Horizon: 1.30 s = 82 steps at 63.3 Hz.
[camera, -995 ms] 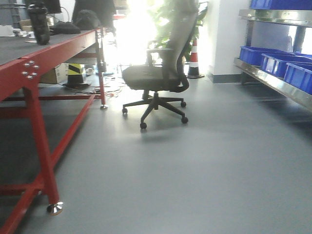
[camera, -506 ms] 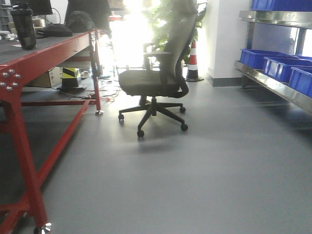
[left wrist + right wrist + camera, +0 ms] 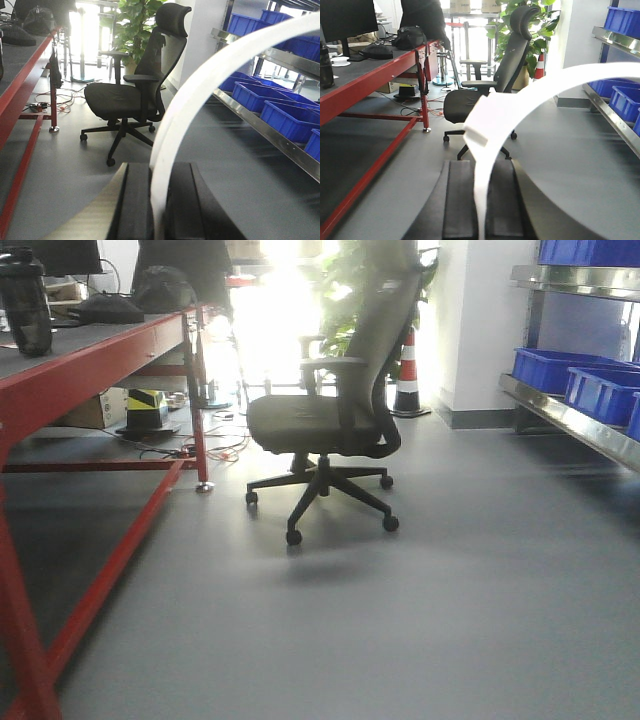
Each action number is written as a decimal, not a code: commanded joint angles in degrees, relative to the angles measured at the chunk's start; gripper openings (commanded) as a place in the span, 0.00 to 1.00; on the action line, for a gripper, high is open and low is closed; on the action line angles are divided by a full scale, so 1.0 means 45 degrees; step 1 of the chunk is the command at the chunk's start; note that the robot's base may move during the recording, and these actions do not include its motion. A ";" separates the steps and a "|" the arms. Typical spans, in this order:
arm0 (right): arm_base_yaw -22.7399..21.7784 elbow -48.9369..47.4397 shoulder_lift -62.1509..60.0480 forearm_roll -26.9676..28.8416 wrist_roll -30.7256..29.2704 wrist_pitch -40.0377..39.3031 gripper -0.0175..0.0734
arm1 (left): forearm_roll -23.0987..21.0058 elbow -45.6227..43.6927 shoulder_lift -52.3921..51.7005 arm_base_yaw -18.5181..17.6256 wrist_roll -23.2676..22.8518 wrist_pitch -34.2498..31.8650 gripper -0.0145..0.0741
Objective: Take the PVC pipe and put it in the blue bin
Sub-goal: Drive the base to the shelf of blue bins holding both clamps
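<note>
A white curved PVC pipe (image 3: 200, 85) arcs up and to the right from my left gripper (image 3: 159, 167), which is shut on it between its black pads. In the right wrist view a white curved PVC pipe (image 3: 530, 95) with a white tab near the grip rises from my right gripper (image 3: 481, 165), also shut on it. Blue bins (image 3: 545, 370) sit on the steel shelf at the right; the wrist views show blue bins (image 3: 287, 117) and a blue bin (image 3: 625, 102) there too. Neither gripper appears in the front view.
A black office chair (image 3: 325, 420) stands on the grey floor ahead. A red-framed table (image 3: 90, 360) runs along the left, carrying a dark bottle (image 3: 25, 300) and bags. A traffic cone (image 3: 407, 375) stands behind the chair. The steel shelf (image 3: 580, 425) lines the right side.
The front view has advanced: the chair looms larger, the red table's near leg has slid to the left edge, and the blue bins have shifted right.
</note>
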 commanded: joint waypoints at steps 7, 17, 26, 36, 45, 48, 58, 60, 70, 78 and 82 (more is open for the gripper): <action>0.0003 -0.0102 0.0064 -0.0079 -0.0037 -0.0384 0.01 | 0.0000 -0.0012 -0.0048 0.0028 0.0010 -0.0265 0.04; 0.0003 -0.0102 0.0064 -0.0079 -0.0037 -0.0384 0.01 | 0.0000 -0.0012 -0.0048 0.0028 0.0010 -0.0265 0.04; 0.0003 -0.0102 0.0064 -0.0079 -0.0037 -0.0384 0.01 | 0.0000 -0.0012 -0.0048 0.0028 0.0010 -0.0265 0.04; 0.0003 -0.0102 0.0064 -0.0079 -0.0037 -0.0384 0.01 | 0.0000 -0.0012 -0.0048 0.0028 0.0010 -0.0265 0.04; 0.0003 -0.0102 0.0064 -0.0079 -0.0037 -0.0384 0.01 | 0.0000 -0.0012 -0.0048 0.0028 0.0010 -0.0265 0.04; 0.0003 -0.0102 0.0064 -0.0079 -0.0037 -0.0384 0.01 | 0.0000 -0.0012 -0.0048 0.0028 0.0010 -0.0265 0.04; 0.0003 -0.0102 0.0064 -0.0079 -0.0037 -0.0384 0.01 | 0.0000 -0.0012 -0.0048 0.0028 0.0010 -0.0265 0.04; 0.0003 -0.0102 0.0064 -0.0079 -0.0037 -0.0384 0.01 | 0.0000 -0.0012 -0.0048 0.0028 0.0010 -0.0265 0.04; 0.0003 -0.0102 0.0064 -0.0079 -0.0037 -0.0384 0.01 | 0.0000 -0.0012 -0.0048 0.0028 0.0010 -0.0265 0.04; 0.0003 -0.0102 0.0064 -0.0079 -0.0037 -0.0384 0.01 | 0.0000 -0.0012 -0.0048 0.0028 0.0010 -0.0265 0.04; 0.0003 -0.0102 0.0064 -0.0079 -0.0037 -0.0384 0.01 | 0.0000 -0.0012 -0.0048 0.0028 0.0010 -0.0265 0.04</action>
